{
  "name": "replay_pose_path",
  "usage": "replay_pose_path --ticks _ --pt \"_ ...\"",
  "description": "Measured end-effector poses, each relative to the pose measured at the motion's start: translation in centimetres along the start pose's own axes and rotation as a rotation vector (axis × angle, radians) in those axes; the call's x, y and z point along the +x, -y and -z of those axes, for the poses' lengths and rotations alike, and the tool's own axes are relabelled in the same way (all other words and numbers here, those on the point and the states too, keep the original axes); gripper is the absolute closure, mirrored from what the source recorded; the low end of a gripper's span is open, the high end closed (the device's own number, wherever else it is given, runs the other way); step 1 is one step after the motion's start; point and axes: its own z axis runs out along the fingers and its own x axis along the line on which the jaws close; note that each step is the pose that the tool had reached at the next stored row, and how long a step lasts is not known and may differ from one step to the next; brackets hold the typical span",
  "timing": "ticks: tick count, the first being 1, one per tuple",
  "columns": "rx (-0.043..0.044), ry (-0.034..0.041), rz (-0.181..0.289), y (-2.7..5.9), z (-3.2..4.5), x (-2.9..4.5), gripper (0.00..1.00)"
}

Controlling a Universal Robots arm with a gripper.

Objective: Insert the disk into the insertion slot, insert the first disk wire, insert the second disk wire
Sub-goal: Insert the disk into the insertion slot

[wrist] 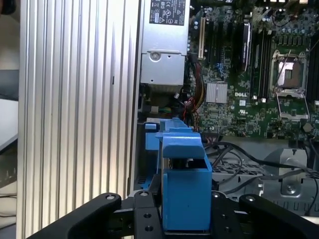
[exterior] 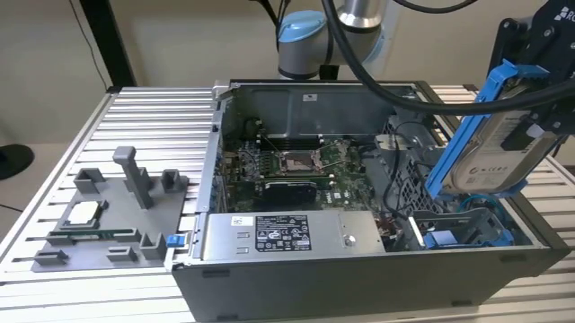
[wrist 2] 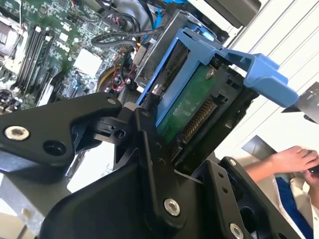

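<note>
The tool [wrist: 183, 214] is clamped on the disk [exterior: 489, 155], gripping its blue carrier from both sides. The disk hangs tilted, nearly upright, just above the insertion slot [exterior: 462, 225] at the exterior view's right end of the open computer case [exterior: 359, 276], which stands on the ribbed tabletop [exterior: 153, 114].

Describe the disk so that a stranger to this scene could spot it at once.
Find the open computer case. Above its end at the exterior view's right, the gripper holds the disk. Unlike the grey power-supply box inside, it wears a bright blue frame.
</note>
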Motion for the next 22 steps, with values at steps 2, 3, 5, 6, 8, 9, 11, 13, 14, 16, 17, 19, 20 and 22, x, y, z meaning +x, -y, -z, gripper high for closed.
replay_pose_path --ticks 2,3,5,6,8,9,11,13,14,16,17,19,20,22 --pt "0.0 0.0 0.0 0.0 -0.12 0.0 1.0" --pt "0.0 0.0 0.0 0.01 -0.17 0.0 1.0" --pt "0.0 0.0001 0.0 0.01 -0.29 0.0 1.0" --pt "0.0 0.0001 0.0 0.01 -0.34 0.0 1.0" --pt "0.0 0.0001 0.0 0.02 -0.44 0.0 1.0" --pt "0.0 0.0001 0.0 0.02 -0.5 0.0 1.0" --pt "0.0 0.0001 0.0 0.02 -0.61 0.0 1.0" --pt "0.0 0.0001 0.0 0.03 -0.73 0.0 1.0" --pt "0.0 0.0001 0.0 0.03 -0.8 0.0 1.0" --pt "0.0 0.0 0.0 0.04 -0.95 0.0 1.0" --pt "0.0 0.0 0.0 0.04 -1.03 0.0 1.0" --pt "0.0 0.0001 0.0 0.05 -1.24 0.0 1.0" --pt "0.0 0.0001 0.0 0.05 -1.37 0.0 1.0" --pt "0.0 0.0002 0.0 0.07 -1.69 0.01 1.0"
